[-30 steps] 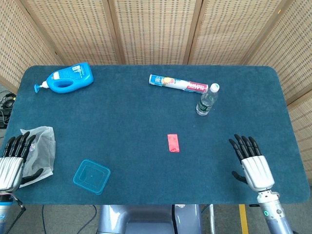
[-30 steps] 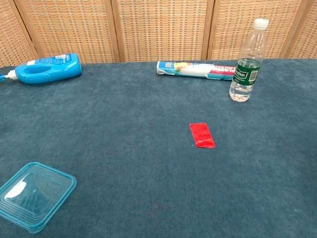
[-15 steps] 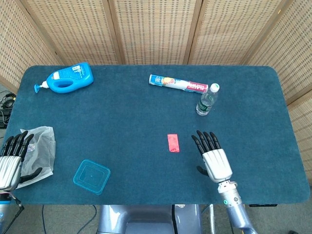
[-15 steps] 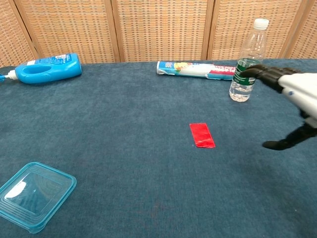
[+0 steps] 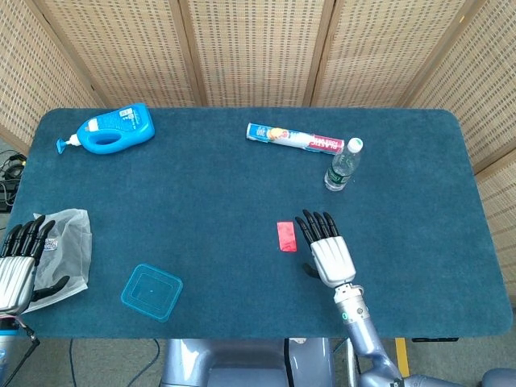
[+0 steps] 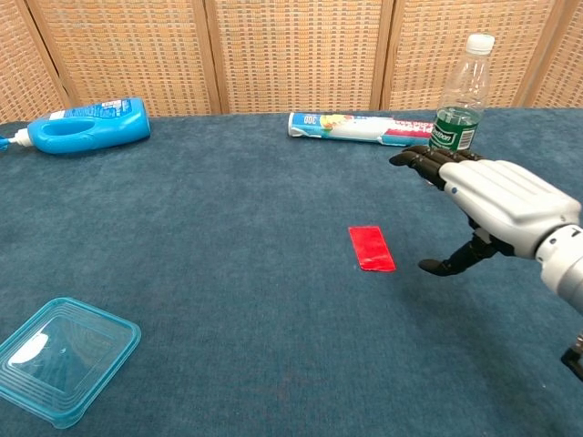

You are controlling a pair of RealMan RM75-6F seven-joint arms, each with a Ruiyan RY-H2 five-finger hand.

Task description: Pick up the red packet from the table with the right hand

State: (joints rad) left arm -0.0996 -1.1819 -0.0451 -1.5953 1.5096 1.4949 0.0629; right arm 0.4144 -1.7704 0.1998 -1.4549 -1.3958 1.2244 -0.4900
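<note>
Right hand [image 5: 326, 251] is hovering with fingers apart and empty, just right of the red packet [image 5: 286, 237], which is lying flat on the table [image 5: 210, 193]. Beyond the packet, a water bottle [image 5: 342, 166] is standing upright.

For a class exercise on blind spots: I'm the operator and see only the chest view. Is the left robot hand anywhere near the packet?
Observer: No. The left robot hand is at the near left corner of the table, far from the packet.
Operator: Anything by it?
Observer: A clear bag lies right beside it.
Operator: Is the right robot hand over the packet?
Observer: No. From above, the right robot hand is just to the packet's right, with table showing between them.
</note>
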